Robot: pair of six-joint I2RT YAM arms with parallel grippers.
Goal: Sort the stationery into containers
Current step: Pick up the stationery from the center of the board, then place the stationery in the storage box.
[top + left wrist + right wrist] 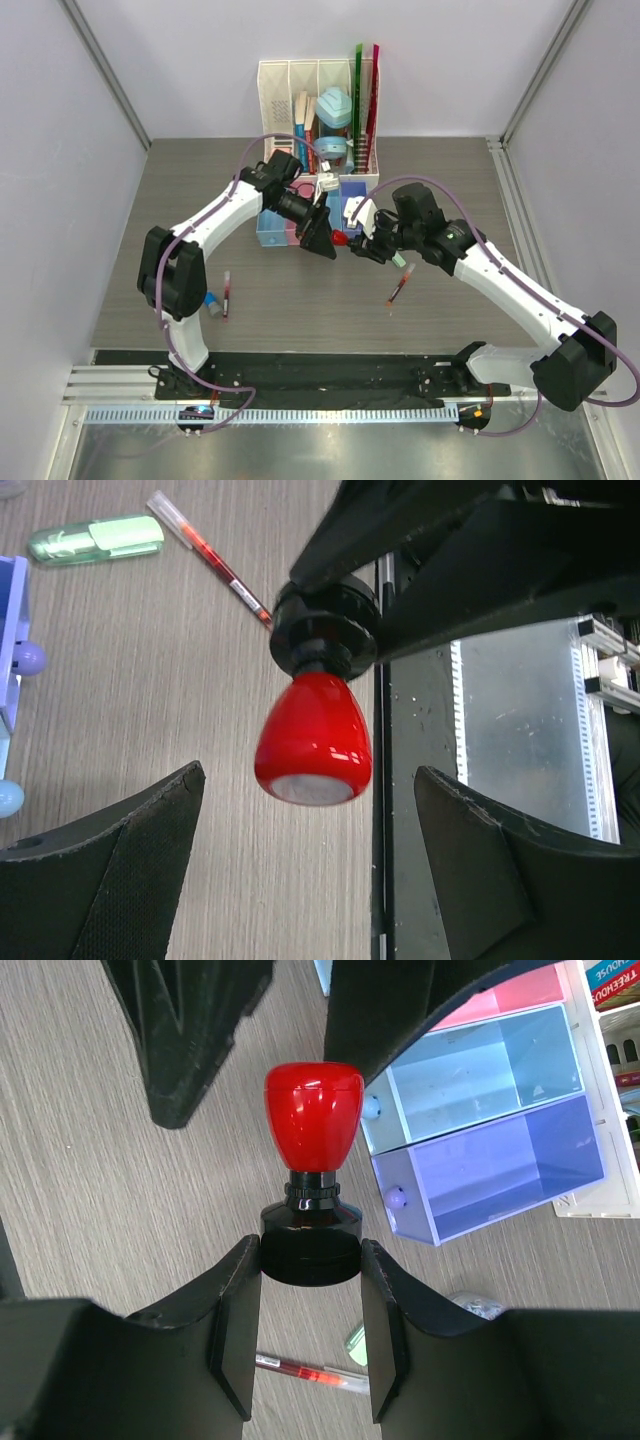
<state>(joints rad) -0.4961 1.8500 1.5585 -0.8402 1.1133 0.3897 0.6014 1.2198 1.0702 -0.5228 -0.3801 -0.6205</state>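
Observation:
My right gripper (pixel 310 1254) is shut on the black base of a red-knobbed stamp (pixel 312 1110) and holds it above the table. My left gripper (pixel 308 782) is open, its fingers on either side of the stamp's red knob (pixel 313 735) without touching it. In the top view the stamp (pixel 341 239) sits between the left gripper (pixel 322 240) and the right gripper (pixel 364 243). The containers, pink (pixel 520 995), light blue (pixel 470 1070) and purple (pixel 500 1160), lie just beyond. A dark-red pen (pixel 400 285) lies below the right gripper.
A green piece (pixel 95 538) and the pen (pixel 210 555) lie on the table. Another pen (pixel 226 293) and a blue-capped cylinder (pixel 212 300) lie near the left arm. A clear disc (pixel 475 1305) sits by the purple bin. The white organiser (pixel 315 110) stands behind the bins.

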